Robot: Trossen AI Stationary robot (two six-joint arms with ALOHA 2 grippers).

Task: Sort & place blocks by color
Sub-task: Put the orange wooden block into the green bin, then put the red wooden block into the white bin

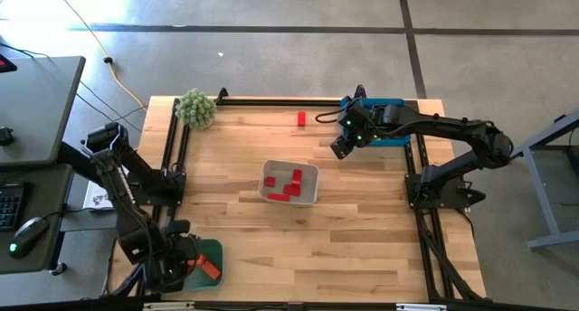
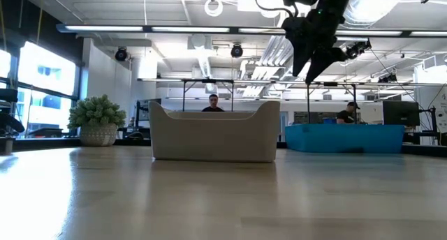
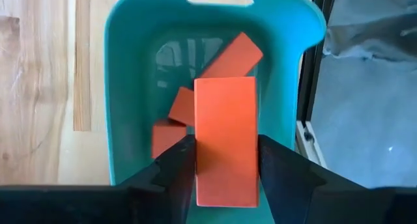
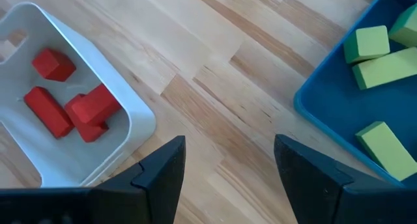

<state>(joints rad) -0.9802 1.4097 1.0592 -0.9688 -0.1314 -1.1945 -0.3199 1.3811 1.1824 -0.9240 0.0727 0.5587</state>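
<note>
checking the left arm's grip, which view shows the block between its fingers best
The left wrist view: the orange-red block sits large between the left end effector fingers, over the teal tray. The high view shows only a sliver; the low and right wrist views show none.

Bright windows (image 2: 42, 83), ceiling ducts (image 2: 202, 58), grey concrete floor (image 1: 271, 58).

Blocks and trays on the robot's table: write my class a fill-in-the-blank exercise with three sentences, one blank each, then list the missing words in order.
1. The white tray in the middle of the table holds only ____ blocks.
2. The left gripper is opening around an ____ block above the teal tray.
3. The yellow-green blocks lie in the ____ tray, near the open right gripper.

Missing words: red; orange-red; blue
</note>
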